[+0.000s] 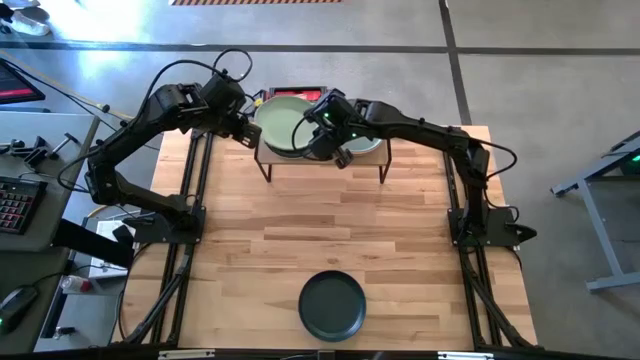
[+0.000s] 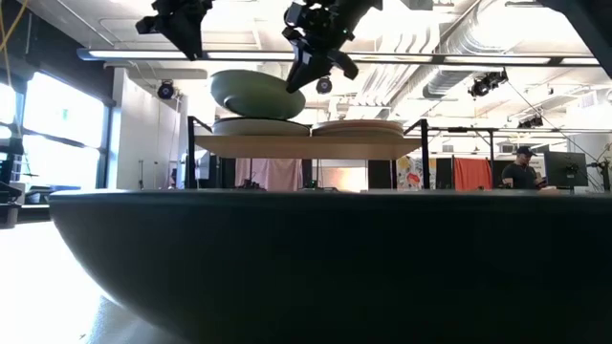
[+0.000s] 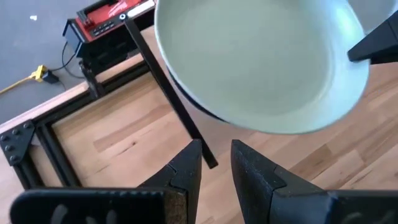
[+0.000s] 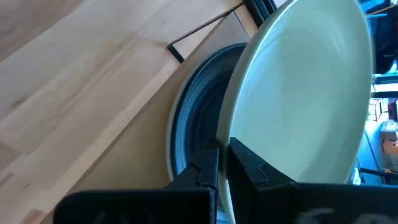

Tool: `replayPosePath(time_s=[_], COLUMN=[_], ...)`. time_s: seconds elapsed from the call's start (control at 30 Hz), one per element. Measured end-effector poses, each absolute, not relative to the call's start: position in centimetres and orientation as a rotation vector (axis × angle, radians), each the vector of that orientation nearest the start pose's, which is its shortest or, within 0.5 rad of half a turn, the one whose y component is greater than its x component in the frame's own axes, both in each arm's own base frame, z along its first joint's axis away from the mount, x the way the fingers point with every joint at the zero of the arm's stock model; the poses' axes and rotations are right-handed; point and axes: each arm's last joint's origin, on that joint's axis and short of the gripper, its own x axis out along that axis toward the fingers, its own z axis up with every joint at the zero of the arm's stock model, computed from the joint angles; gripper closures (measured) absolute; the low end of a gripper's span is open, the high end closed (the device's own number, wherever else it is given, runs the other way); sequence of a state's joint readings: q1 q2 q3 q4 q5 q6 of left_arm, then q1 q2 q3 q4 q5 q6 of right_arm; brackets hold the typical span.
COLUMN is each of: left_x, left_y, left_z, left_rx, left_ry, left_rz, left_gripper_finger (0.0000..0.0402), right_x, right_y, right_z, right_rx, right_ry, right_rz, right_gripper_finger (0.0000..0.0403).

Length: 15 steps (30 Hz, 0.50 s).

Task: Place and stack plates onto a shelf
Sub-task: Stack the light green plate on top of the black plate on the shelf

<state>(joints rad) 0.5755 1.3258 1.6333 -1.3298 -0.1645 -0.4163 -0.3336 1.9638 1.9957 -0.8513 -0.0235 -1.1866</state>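
Right gripper pinches green plate by its rim, tilted above shelf, upper centre; rigid, smooth, likely slippery; left gripper narrowly open, empty.

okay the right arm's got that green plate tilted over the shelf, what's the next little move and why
Probably lower and level it. The right end effector pinches the green plate by its rim, tilted, with its low edge near the left stack on the shelf. Easing it down flat should seat it before release. The left end effector waits beside the shelf.
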Motion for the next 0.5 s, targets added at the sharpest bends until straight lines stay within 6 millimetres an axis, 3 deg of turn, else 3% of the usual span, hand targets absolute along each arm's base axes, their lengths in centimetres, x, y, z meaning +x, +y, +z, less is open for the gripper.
replayPosePath(time_s=[0.5], left_x=[18.3], left_y=[12.4], left_z=[40.9], left_rx=[-0.576], left_ry=[0.877], left_rz=[0.882], left_gripper_finger=[0.0328], right_x=[41.1], right_y=[-14.1], right_z=[33.0], right_rx=[-0.899], right_ry=[0.928], right_rz=[0.234], right_gripper_finger=[0.0402])
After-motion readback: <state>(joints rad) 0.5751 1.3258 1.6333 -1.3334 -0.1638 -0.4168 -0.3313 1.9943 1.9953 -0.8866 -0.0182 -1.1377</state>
